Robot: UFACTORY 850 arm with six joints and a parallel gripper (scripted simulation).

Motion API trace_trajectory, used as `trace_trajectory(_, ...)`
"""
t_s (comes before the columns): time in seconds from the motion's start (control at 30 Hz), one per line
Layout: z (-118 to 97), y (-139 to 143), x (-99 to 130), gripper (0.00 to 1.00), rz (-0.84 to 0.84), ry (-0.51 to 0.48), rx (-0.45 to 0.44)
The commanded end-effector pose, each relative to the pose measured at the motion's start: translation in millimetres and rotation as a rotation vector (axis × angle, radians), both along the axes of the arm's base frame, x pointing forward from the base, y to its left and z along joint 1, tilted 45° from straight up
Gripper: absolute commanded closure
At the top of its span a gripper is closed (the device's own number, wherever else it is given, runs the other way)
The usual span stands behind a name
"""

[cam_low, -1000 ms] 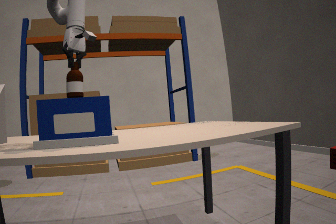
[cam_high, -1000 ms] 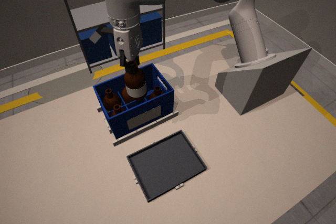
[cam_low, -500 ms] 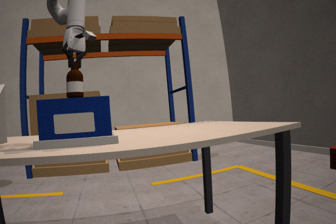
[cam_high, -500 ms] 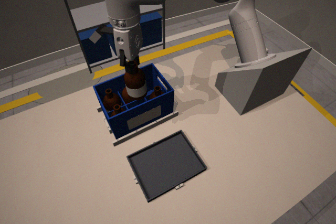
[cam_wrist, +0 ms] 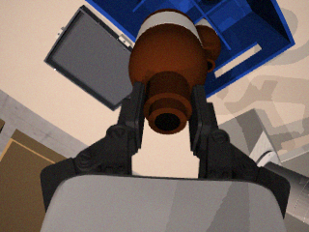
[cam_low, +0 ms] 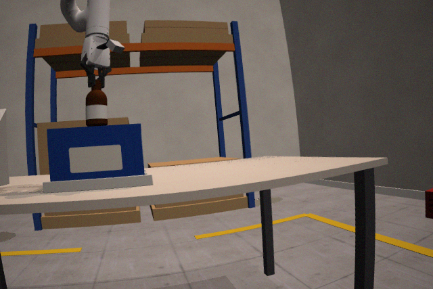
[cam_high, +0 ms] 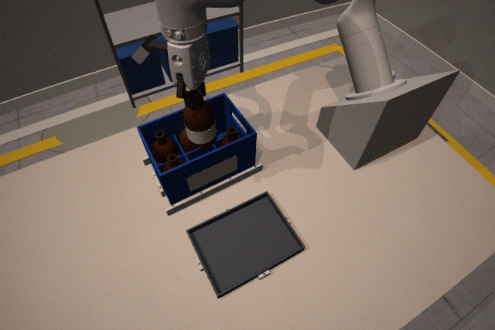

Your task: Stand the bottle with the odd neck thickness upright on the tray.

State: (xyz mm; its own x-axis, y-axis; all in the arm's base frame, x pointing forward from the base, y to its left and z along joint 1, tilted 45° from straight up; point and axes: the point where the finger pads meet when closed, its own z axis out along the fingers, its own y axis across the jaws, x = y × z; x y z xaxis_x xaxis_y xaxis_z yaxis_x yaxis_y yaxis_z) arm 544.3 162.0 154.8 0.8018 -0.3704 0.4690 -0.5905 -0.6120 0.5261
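Observation:
My gripper (cam_high: pixel 193 98) (cam_low: pixel 97 83) (cam_wrist: pixel 167 98) is shut on the neck of a brown bottle (cam_high: pixel 199 115) (cam_low: pixel 96 97) (cam_wrist: pixel 166 55) with a white label. The bottle hangs upright above the blue crate (cam_high: pixel 172 187) (cam_low: pixel 58 139); in the exterior view its base shows just over the crate's near rim. Other brown bottles stand in the crate: one at the left (cam_high: pixel 163 149), one at the front left (cam_high: pixel 172 163), one at the right (cam_high: pixel 230 137), and one partly hidden behind the held bottle (cam_high: pixel 185 141). The dark grey tray (cam_high: pixel 247 246) (cam_wrist: pixel 92 58) lies flat and holds no bottle.
The crate sits between pale rails (cam_high: pixel 216 189) (cam_low: pixel 97 183) on the table (cam_high: pixel 100 258). The arm's grey pedestal (cam_high: pixel 360 130) stands to the right of the crate in the top view. Small brackets (cam_high: pixel 264 274) sit around the tray. Shelving (cam_low: pixel 241 103) stands in the background.

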Motion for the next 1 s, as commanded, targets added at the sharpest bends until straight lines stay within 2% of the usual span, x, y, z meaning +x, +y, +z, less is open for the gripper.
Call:
trace_trajectory(0.0, 0, 1, 0, 1.0, 0.001, -0.001, 0.001)
trace_trajectory(0.97, -16, 18, -2, 1.0, 0.001, -0.001, 0.001)
